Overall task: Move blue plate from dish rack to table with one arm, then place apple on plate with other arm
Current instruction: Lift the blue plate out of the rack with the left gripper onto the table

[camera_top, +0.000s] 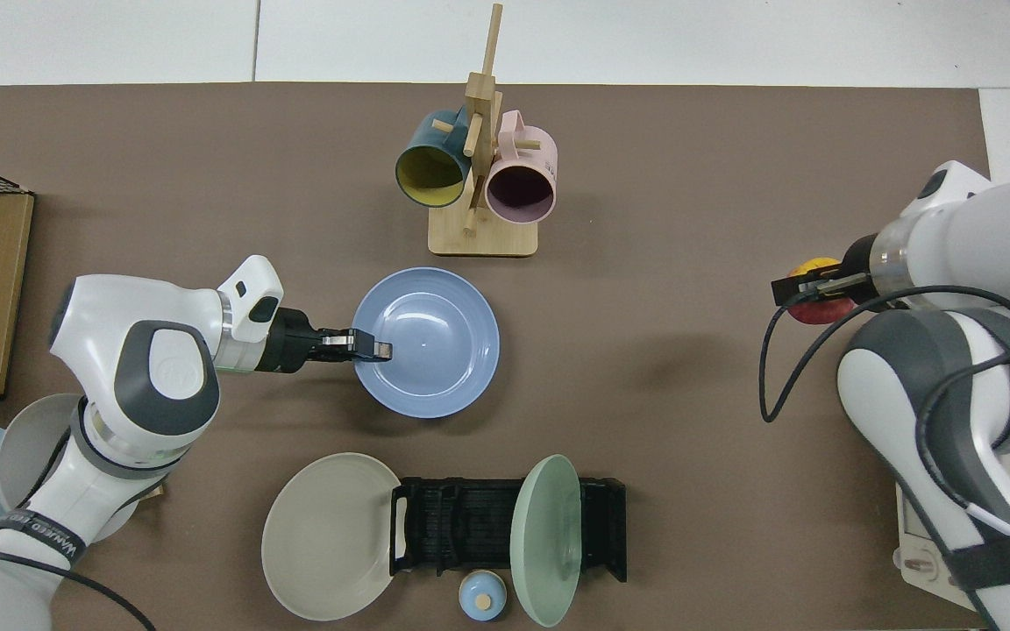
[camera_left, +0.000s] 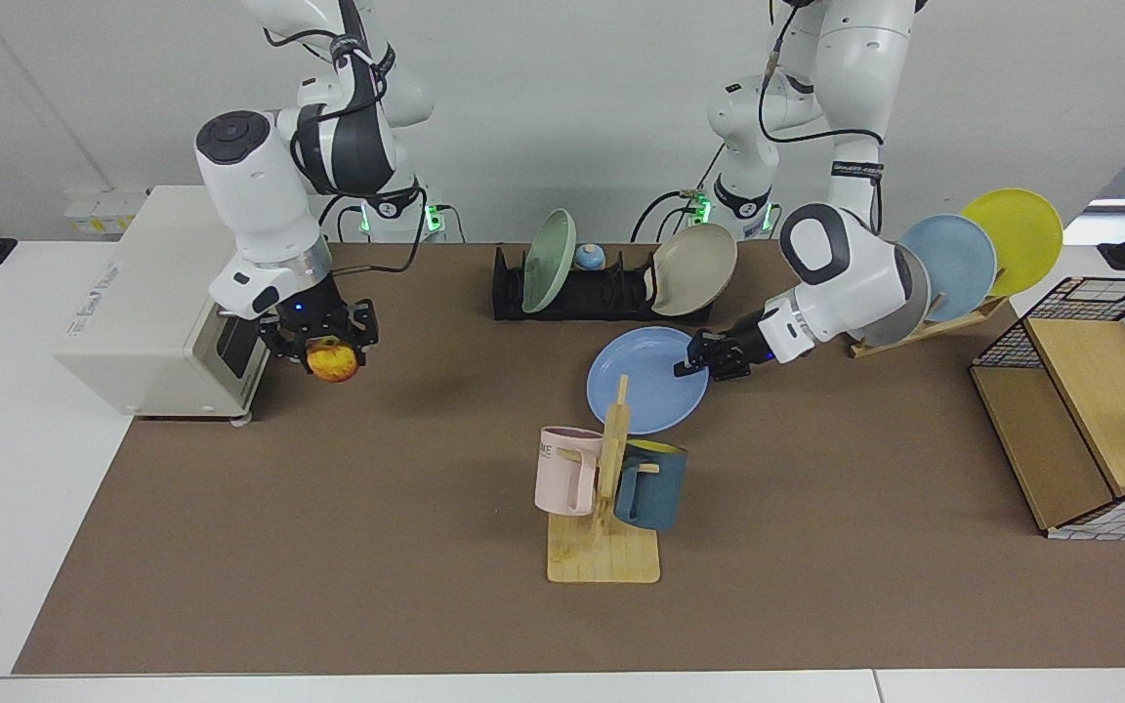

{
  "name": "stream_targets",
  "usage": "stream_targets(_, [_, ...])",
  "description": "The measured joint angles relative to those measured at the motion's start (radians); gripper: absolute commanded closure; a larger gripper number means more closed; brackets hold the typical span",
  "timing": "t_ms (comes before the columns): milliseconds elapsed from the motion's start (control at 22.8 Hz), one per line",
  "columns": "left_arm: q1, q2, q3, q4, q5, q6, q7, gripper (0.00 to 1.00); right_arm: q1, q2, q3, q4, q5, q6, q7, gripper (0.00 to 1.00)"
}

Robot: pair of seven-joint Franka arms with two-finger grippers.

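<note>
The left gripper (camera_left: 686,368), pinching the stiff, smooth blue plate (camera_left: 643,383) at its 3 o'clock rim, risks slip, while the right gripper (camera_left: 320,344) clamps the firm apple (camera_left: 332,360).

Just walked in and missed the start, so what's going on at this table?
The left gripper is shut on the rim of the blue plate, which it holds just above the table between the dish rack and the mug stand. The right gripper holds the apple in the air beside the toaster oven.
</note>
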Motion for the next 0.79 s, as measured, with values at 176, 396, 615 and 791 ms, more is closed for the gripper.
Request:
stream_targets(176, [-0.001, 0.044, -0.038, 0.002, -0.049, 0.044, 0.0, 0.88, -0.045, -0.024, -0.001, -0.016, 0.0, -0.02, -0.04, 1.0])
stream_targets(396, [-0.007, 0.068, -0.067, 0.004, -0.064, 0.084, 0.0, 0.6, -0.054, -0.028, 0.002, -0.028, 0.0, -0.021, -0.046, 1.0])
stream_targets(615, [-0.048, 0.071, -0.074, 0.006, -0.059, 0.156, -0.008, 0.45, 0.022, -0.028, 0.012, -0.03, 0.001, -0.009, 0.05, 1.0])
stream_targets(791, [-0.086, 0.07, -0.075, 0.01, -0.022, 0.218, -0.047, 0.32, 0.127, -0.026, 0.02, -0.032, 0.001, 0.025, 0.191, 1.0])
